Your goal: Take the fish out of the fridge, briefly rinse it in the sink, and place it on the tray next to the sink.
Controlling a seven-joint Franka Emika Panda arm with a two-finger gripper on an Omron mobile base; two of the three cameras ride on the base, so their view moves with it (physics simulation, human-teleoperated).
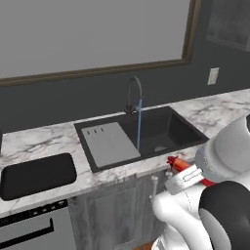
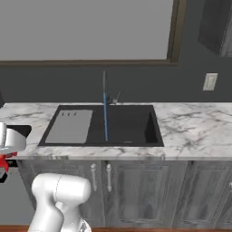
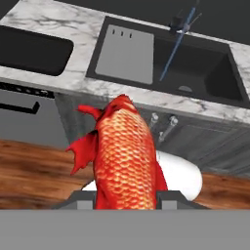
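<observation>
Hand view alone: fish (image 3: 124, 151) scales close-up.

Dark grey wall (image 2: 136, 84) behind a white marble counter (image 2: 190, 124), with a big wood-framed window (image 1: 93, 34) (blank grey pane). Grey panelled cabinets (image 2: 136, 190) below, wooden floor (image 3: 34, 171), one wall outlet (image 2: 210, 82).

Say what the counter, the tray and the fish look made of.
Counter: polished white marble by its grey veining, possibly imitation. Tray: matte black, likely plastic or coated metal; no telling which. Fish: glossy red-orange scaled skin, toy-like, perhaps plastic.
</observation>
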